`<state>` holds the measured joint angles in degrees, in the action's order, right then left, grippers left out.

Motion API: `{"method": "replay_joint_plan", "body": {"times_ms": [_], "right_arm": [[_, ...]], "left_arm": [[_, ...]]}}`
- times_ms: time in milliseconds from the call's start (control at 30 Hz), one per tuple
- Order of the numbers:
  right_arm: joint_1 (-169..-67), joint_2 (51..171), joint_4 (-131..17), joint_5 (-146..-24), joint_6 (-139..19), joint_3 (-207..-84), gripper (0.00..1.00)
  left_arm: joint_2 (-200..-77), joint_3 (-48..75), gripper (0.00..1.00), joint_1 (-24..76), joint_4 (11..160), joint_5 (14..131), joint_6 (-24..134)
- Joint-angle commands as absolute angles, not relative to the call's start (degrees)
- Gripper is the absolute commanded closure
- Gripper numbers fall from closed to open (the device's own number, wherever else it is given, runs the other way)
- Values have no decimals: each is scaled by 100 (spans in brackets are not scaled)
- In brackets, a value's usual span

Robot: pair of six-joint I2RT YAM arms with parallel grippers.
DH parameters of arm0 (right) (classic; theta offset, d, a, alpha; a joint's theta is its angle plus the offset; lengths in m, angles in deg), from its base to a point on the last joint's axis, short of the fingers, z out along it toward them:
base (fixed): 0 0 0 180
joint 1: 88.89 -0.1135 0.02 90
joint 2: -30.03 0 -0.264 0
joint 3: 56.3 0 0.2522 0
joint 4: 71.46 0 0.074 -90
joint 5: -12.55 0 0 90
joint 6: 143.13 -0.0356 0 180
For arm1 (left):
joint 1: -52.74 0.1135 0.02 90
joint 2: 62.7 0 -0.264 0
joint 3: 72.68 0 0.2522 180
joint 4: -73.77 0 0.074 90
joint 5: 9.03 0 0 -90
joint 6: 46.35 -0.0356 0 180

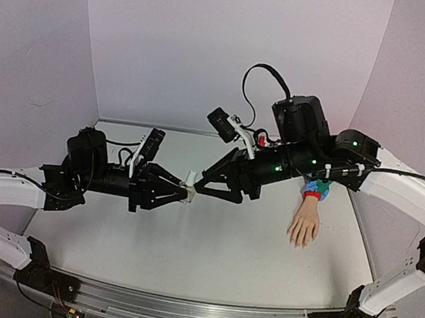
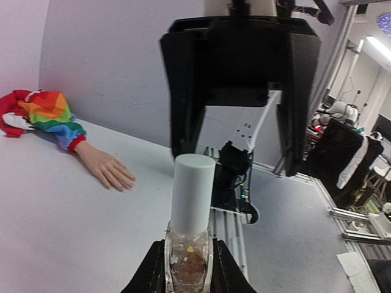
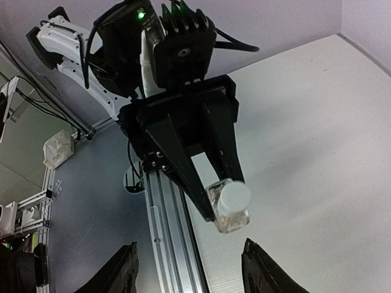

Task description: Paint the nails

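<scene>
Clear and small, the bottle (image 2: 188, 268) has a tall white cap (image 2: 192, 196). The left pincer (image 1: 185, 195) holds it tight by its lower part, up in the air over the middle of the surface (image 1: 210, 244). The right pincer (image 3: 189, 274) faces it from the right. Its jaws are wide apart, with nothing in them, and the cap sits just in front of them.

The fake hand (image 1: 304, 224) lies flat on the right side of the surface, well apart from both pincers. Its rainbow sleeve (image 2: 52, 113) is on the far side and its fingers point to the near side. The nails (image 2: 125, 182) are at the finger ends. They are too tiny here to tell if any has paint on it, but I think none does.

My guess is the cap has to come off next. Here is what could go wrong:

- The right pincer could come in a bit crooked. Then one jaw would bump the cap and push the bottle sideways.
- The left pincer grips only the lower part. A hard twist could make the bottle turn or slip out and fall.
- If the bottle tips when the cap comes off, paint could spill on the surface.
</scene>
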<state>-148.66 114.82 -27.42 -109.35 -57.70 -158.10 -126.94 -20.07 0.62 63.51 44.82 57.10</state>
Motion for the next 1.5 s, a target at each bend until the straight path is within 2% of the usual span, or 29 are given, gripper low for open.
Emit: {"method": "replay_joint_plan", "body": {"times_ms": [0,200,400,733,800,933,1033,1167,1233,1300,1367,1467], "right_arm": [[-14832,11785,-2820,-11795,-5359,-16287,47],[-14832,11960,-2845,-12112,-5170,-16509,51],[-14831,12073,-2857,-12412,-5144,-16530,69],[-14834,12156,-2970,-12533,-5119,-16346,80],[-14831,12161,-3018,-12508,-5125,-16308,86],[-14834,12168,-3204,-12408,-5216,-16167,99],[-14842,12141,-3547,-12168,-5534,-15856,100],[-14875,12151,-4324,-10900,-6458,-15312,100],[-15006,12255,-4519,-9823,-7073,-15179,100],[-15293,12458,-4515,-7998,-7770,-15217,100],[-15464,12775,-4338,-6514,-8968,-15310,100],[-15726,13292,-3494,-5380,-9797,-16036,100]], "left_arm": [[-12755,-1911,100,67,5682,3313,6108],[-12814,-1876,100,67,5583,3001,6191],[-12851,-1824,100,66,5544,2984,6159],[-12825,-1787,100,70,5440,3143,6194],[-12806,-1786,100,74,5436,3211,6192],[-12656,-1805,100,74,5502,3957,6131],[-12469,-1767,100,78,5790,5078,5950],[-12336,-1562,100,78,6326,7274,5684],[-12446,-1367,100,72,6521,8319,5458],[-12669,-1236,100,68,6399,9231,5282],[-12918,-1189,100,70,6059,9640,5117],[-13419,-917,100,62,5902,9816,4875]]}}
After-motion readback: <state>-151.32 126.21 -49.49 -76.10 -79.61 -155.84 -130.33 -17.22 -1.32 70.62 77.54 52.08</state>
